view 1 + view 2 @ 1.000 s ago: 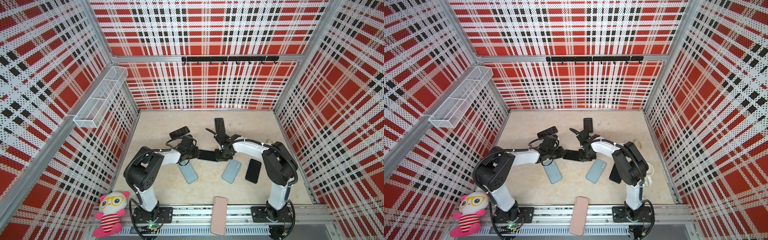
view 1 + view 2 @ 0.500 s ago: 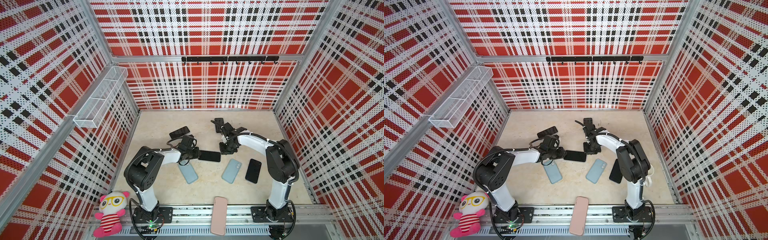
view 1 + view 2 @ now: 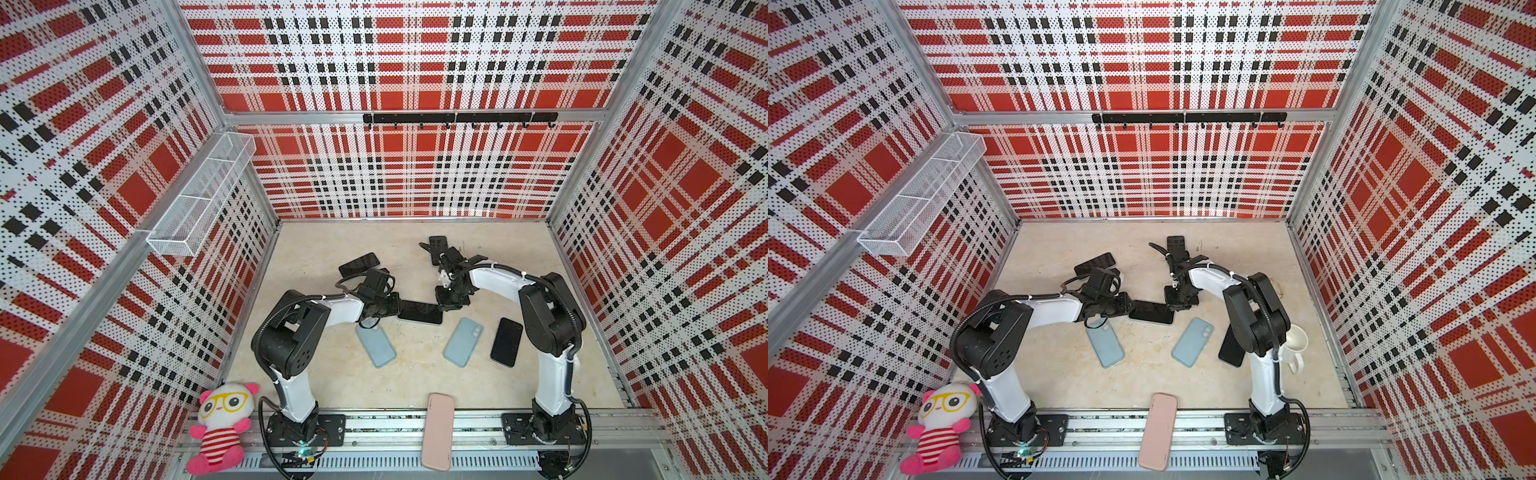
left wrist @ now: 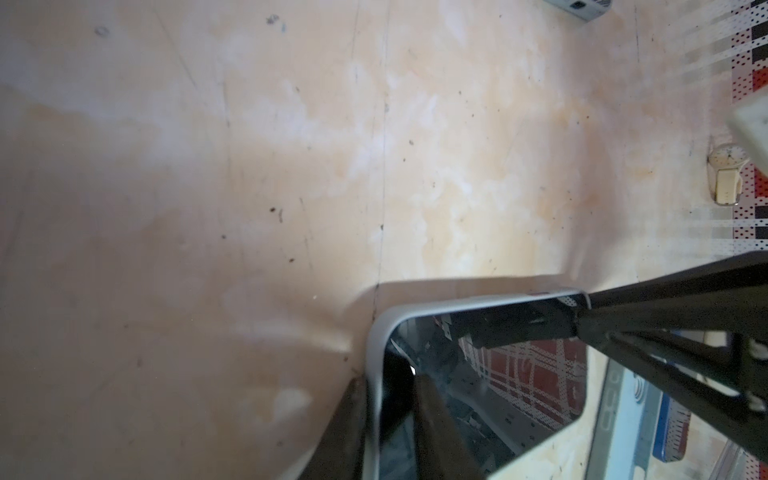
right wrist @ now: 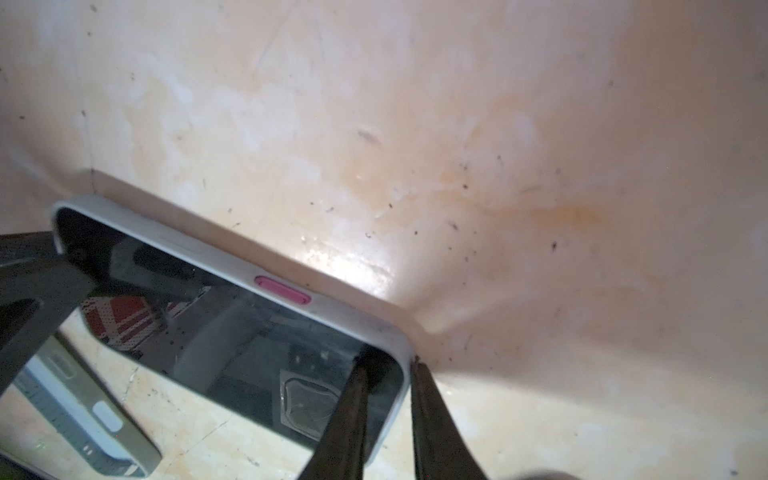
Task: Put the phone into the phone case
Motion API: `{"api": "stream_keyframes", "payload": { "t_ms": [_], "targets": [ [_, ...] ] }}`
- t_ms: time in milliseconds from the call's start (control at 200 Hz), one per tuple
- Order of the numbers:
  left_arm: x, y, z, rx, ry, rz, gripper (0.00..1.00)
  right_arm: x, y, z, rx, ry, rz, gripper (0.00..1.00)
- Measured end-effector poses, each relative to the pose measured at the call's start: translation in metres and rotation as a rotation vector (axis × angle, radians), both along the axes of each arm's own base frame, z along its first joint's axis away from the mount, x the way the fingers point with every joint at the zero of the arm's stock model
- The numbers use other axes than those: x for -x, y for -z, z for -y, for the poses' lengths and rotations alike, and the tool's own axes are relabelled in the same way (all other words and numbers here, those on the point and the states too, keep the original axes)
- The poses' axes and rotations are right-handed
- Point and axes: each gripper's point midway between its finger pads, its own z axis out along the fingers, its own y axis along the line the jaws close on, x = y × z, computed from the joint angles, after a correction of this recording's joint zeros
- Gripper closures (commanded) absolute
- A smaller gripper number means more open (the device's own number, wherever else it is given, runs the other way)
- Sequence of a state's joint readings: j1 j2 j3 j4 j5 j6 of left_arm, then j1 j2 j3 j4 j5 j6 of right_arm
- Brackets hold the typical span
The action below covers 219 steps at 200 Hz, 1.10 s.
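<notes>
Plaid perforated walls box in a beige floor [image 3: 519, 266]. In both top views the phone [image 3: 419, 311] lies flat on it, bridging the gap between my two claws. My left claw [image 3: 394, 308] has one short end and my right claw [image 3: 445, 302] the opposite end, both down at floor level. From up here I cannot tell how the jaws stand. One pale blue case [image 3: 376, 338] lies near the left claw on its base side, and a second blue case [image 3: 463, 340] lies near the right claw. Neither is touched.

On the left wrist camera, the left claw [image 4: 390, 384] is closed over the phone's end. One finger is on the glass and the other is against the outside of the phone case [image 4: 457, 305]. Its grey rim wraps the corner right beside the claw. The right claw's finger comes in at the far corner.

On the right wrist camera, the right claw [image 5: 388, 370] pinches its corner the same way, one finger on the screen and one outside the rim. Running away from this claw, the rim sits level along the long side, pink button [image 5: 282, 291] included.

My read is that the phone is already inside its case, so the main fit looks done. What I judge is left is pressing home the corners hidden under my fingers, then letting go.
</notes>
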<state>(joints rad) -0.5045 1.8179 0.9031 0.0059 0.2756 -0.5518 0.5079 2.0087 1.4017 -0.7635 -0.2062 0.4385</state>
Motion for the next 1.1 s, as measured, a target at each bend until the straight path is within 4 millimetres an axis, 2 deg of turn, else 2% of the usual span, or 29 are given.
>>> {"api": "stream_keyframes", "payload": {
  "t_ms": [135, 306, 376, 456, 576, 641, 701, 782, 897, 1012, 1097],
  "targets": [
    [-0.005, 0.0, 0.002, -0.003, -0.002, 0.001, 0.76, 0.0, 0.0, 0.001, -0.009, 0.01, -0.006, 0.84],
    [-0.011, -0.001, 0.006, -0.003, 0.001, 0.002, 0.75, 0.0, -0.004, 0.011, 0.007, 0.01, 0.022, 0.88],
    [-0.015, -0.002, 0.01, 0.002, 0.01, 0.005, 0.7, 0.0, -0.012, 0.023, 0.034, 0.009, 0.062, 0.88],
    [-0.019, -0.004, 0.012, -0.002, 0.021, 0.007, 0.67, 0.0, -0.03, 0.031, 0.028, 0.005, 0.135, 0.9],
    [-0.026, -0.008, 0.006, -0.03, 0.013, -0.002, 0.61, -0.02, -0.053, 0.026, -0.011, 0.003, 0.238, 0.94],
    [-0.03, -0.012, 0.0, -0.057, -0.004, 0.008, 0.55, -0.035, -0.053, 0.02, -0.018, 0.0, 0.265, 0.97],
    [-0.028, -0.019, -0.005, -0.077, -0.019, 0.018, 0.52, -0.045, -0.045, 0.015, -0.02, -0.005, 0.272, 0.99],
    [-0.02, -0.03, -0.013, -0.089, -0.043, 0.036, 0.51, -0.047, -0.029, 0.014, -0.012, -0.01, 0.254, 0.99],
    [0.011, -0.042, -0.016, -0.063, -0.063, 0.04, 0.49, -0.045, -0.008, 0.011, -0.01, -0.026, 0.212, 1.0],
    [0.046, -0.037, -0.011, -0.032, -0.067, 0.01, 0.49, -0.04, 0.003, 0.009, -0.023, -0.037, 0.196, 1.0],
    [0.063, -0.028, -0.006, -0.002, -0.078, -0.018, 0.5, -0.036, 0.003, 0.007, -0.048, -0.04, 0.211, 1.0]
  ]
}}
